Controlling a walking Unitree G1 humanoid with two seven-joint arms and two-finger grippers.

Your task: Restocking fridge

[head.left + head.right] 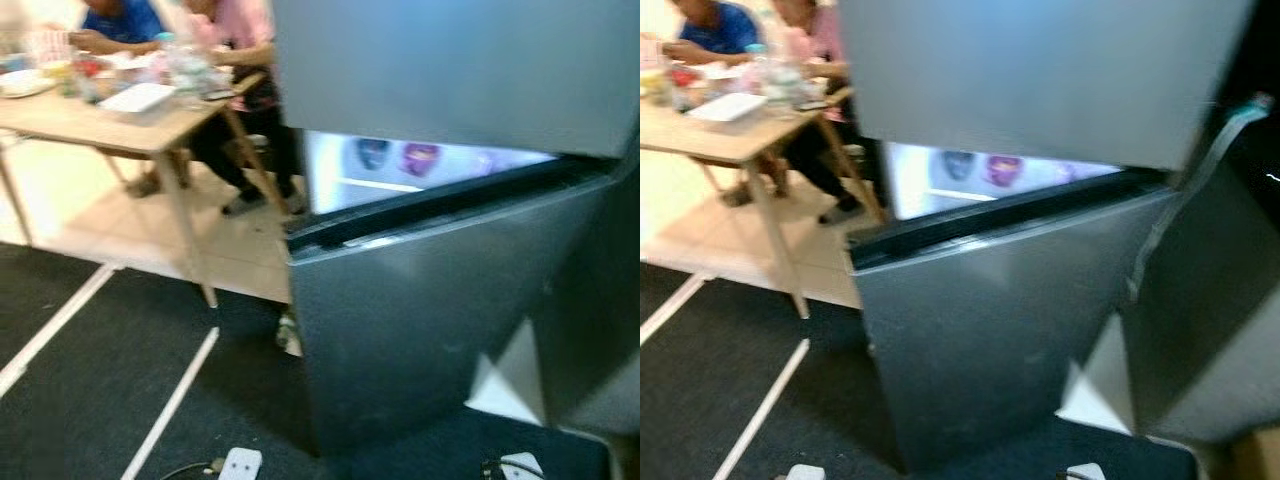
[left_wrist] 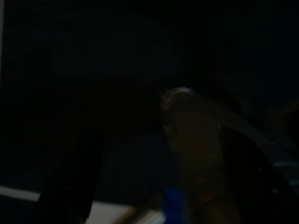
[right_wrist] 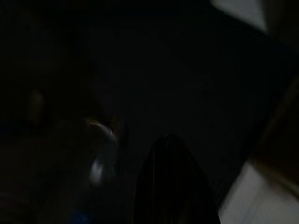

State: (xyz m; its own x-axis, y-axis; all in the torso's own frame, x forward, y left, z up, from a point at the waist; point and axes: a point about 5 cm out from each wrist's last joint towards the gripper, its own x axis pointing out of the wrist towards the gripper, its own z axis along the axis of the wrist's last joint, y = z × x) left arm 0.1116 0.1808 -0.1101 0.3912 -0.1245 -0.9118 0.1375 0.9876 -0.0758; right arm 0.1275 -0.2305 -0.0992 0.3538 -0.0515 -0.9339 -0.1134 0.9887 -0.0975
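At far left, two seated people [image 1: 190, 40] lean over a cluttered light wooden tabletop [image 1: 95, 118] on pale floor tiles. Nearer, white lines cross a dark carpet [image 1: 110, 350]. To the right stands the tall grey metal fridge [image 1: 430, 300], lit inside, with blurred packages showing through a gap between its doors. Both wrist views are very dark: whether the left hand [image 2: 154, 186] or right hand [image 3: 173, 182] is spread cannot be told.
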